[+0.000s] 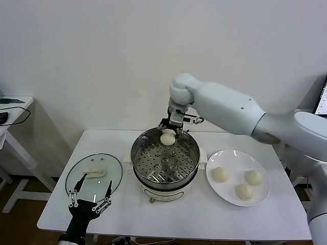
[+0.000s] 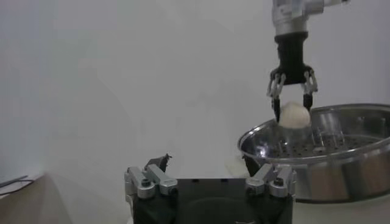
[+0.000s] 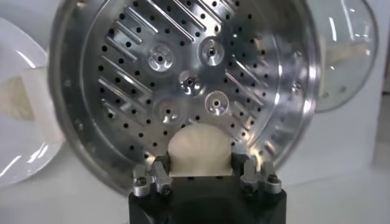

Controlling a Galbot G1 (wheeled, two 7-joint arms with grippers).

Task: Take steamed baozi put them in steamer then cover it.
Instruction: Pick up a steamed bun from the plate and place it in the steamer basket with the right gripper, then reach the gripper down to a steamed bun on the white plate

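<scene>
My right gripper is shut on a cream-white baozi and holds it over the far rim of the steamer, a shiny steel pot with a perforated tray. The held baozi fills the space between the fingers in the right wrist view, and it also shows in the left wrist view. Three more baozi lie on a white plate right of the steamer. The glass cover with its cream handle lies flat left of the steamer. My left gripper is open at the table's front left, near the cover.
The white table ends close in front of the steamer and plate. A white wall stands behind. A small side table stands at the far left.
</scene>
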